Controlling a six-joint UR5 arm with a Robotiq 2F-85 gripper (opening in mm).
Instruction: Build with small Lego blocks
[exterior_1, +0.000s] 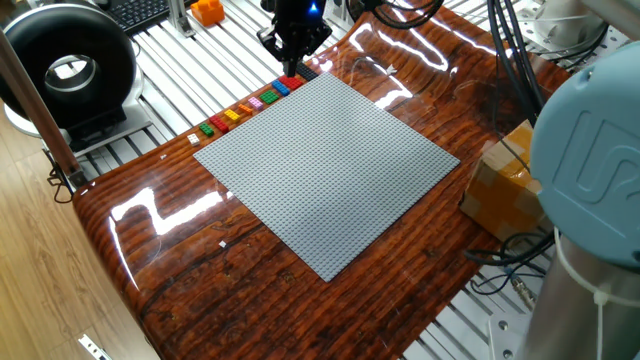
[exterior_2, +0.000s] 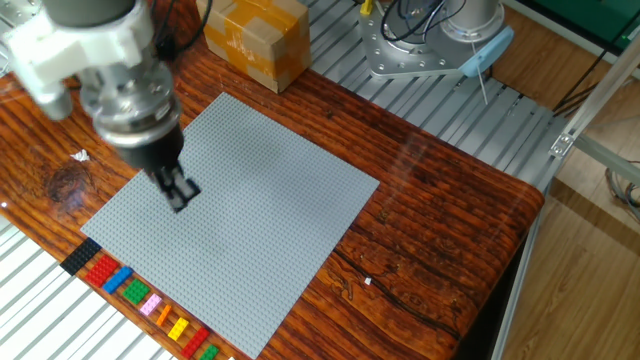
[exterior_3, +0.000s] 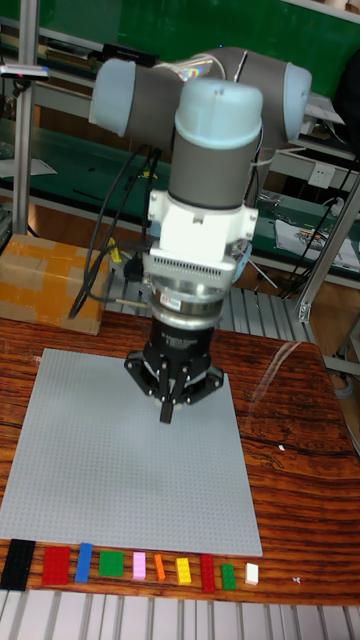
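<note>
Glossy wood-grain counter (exterior_1: 180, 265) on slotted aluminium frame (exterior_2: 420, 90), pale wood floor (exterior_1: 40, 260), green wall (exterior_3: 200, 25), cardboard box (exterior_2: 255, 40), glare streaks

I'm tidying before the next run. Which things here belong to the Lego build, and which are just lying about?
Belongs to the build:
small Lego blocks, in a row along the table edge
grey baseplate
gripper, above the baseplate

Just lying about:
cardboard box
orange object
black ring-shaped device

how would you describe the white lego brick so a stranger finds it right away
Start at the large grey square studded baseplate on the wooden table. A row of small coloured plastic bricks runs along its near edge in the tall view. The tiny white brick ends that row on the right, beside a green one.
</note>
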